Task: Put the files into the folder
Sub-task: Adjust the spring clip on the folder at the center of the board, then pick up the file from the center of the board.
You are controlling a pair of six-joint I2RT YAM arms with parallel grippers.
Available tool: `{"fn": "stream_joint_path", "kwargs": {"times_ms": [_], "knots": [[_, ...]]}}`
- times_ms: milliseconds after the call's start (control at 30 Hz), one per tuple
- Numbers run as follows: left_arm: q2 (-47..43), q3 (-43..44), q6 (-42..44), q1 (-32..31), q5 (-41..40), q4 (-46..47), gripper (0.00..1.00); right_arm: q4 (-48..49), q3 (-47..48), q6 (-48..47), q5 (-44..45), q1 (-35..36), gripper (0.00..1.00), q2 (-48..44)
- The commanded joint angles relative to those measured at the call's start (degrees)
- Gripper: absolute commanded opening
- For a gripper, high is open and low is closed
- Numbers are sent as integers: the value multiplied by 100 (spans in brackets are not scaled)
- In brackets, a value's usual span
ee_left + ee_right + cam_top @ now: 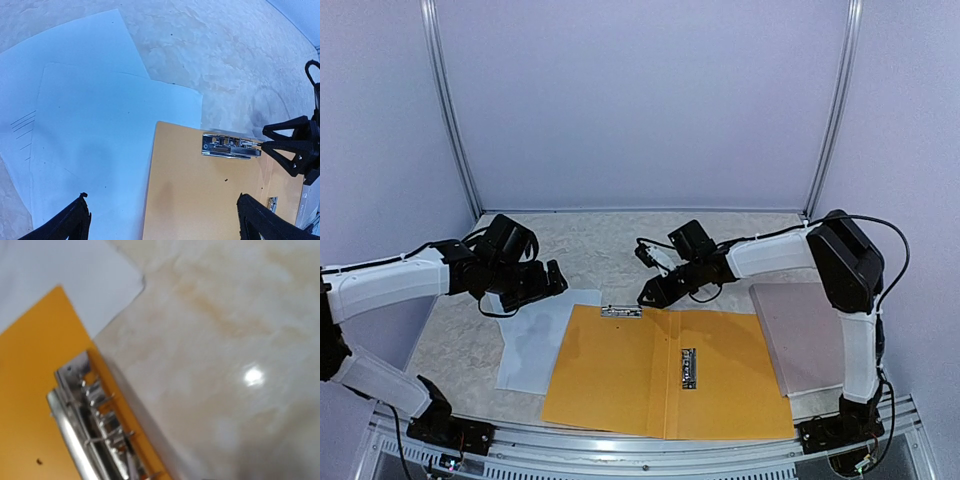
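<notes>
The orange folder [660, 370] lies open and flat on the table, with a metal clip [621, 312] at the top edge of its left half. The files [532, 345], white sheets, lie to its left, their right edge under the folder. In the left wrist view the sheets [90, 140] show faint text lines. My left gripper [165, 222] hangs wide open above the seam between the files and the folder [200, 200], holding nothing. My right gripper [655, 290] is at the clip's [230, 146] right end, its fingers [280, 132] a little apart. Its own blurred view shows the clip [95, 430] close up.
A pinkish-brown flat board [810, 345] lies right of the folder, beside the right arm's base. A second small metal clip [688, 368] sits on the folder's right half, beside the spine. Walls close the table at the back and both sides.
</notes>
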Motion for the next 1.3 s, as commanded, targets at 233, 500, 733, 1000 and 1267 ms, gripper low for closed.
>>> {"fn": "stream_joint_path", "kwargs": {"times_ms": [233, 500, 733, 1000, 1267], "knots": [[-671, -520, -89, 962, 260, -812, 99, -368, -261, -231, 555, 28, 29, 127], [-201, -716, 95, 1628, 1103, -729, 99, -477, -383, -407, 664, -86, 36, -178], [77, -867, 281, 2009, 1392, -630, 93, -391, 125, -403, 486, -6, 64, -485], [790, -715, 725, 2278, 1613, -131, 88, -639, 1920, -307, 328, 426, 66, 681], [1431, -597, 827, 2419, 1924, 319, 75, -784, 3270, -95, 116, 766, 59, 1984]]}}
